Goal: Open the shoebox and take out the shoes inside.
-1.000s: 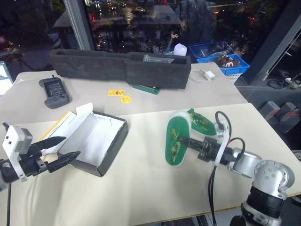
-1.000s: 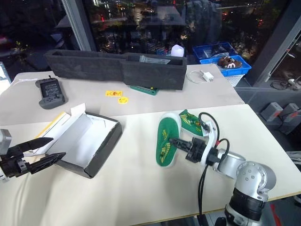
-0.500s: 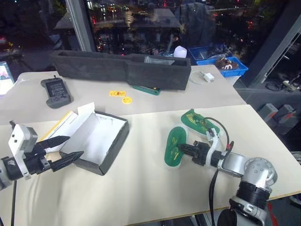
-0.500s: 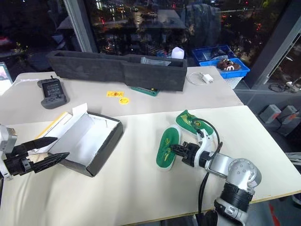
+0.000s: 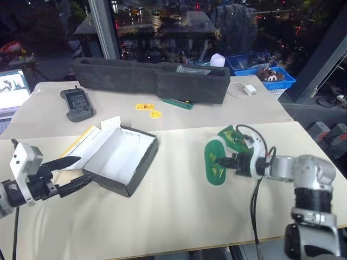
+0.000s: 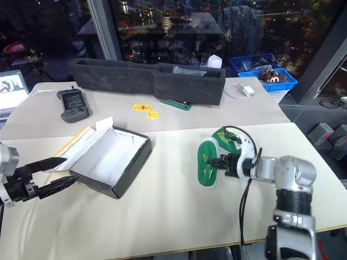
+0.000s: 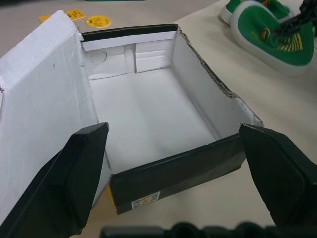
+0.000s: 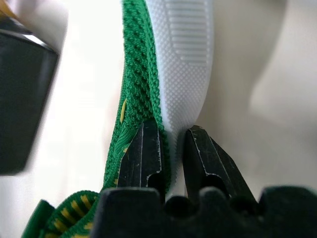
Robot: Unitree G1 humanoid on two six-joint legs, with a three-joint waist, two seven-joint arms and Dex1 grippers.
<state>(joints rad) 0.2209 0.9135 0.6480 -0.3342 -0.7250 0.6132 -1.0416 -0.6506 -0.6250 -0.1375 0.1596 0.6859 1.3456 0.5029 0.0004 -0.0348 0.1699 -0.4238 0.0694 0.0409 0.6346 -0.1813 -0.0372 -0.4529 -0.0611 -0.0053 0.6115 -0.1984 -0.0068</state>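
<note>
The shoebox [image 5: 123, 161] lies open on the left of the table, its white inside bare [image 7: 148, 119] and its lid [image 5: 89, 142] folded back to the left. My left gripper [image 5: 75, 173] hangs open just in front of the box's near end, one finger [image 7: 74, 173] off each corner. Two green shoes are on the right of the table. My right gripper [image 8: 168, 148] is shut on the pale rim of the nearer shoe [image 5: 216, 163]. The other shoe [image 5: 233, 137] lies just behind it.
A long black foam tray [image 5: 152, 81] runs along the back. A grey handheld controller [image 5: 77, 103], two yellow stickers [image 5: 145, 106], a white charger [image 5: 249, 89] and a laptop [image 5: 11, 89] lie behind the box. Blue baskets [image 5: 260, 67] stand beyond the table.
My right gripper has lowered the shoe toward the table, just in front of the other shoe. The view has shifted. The left gripper stayed put.
</note>
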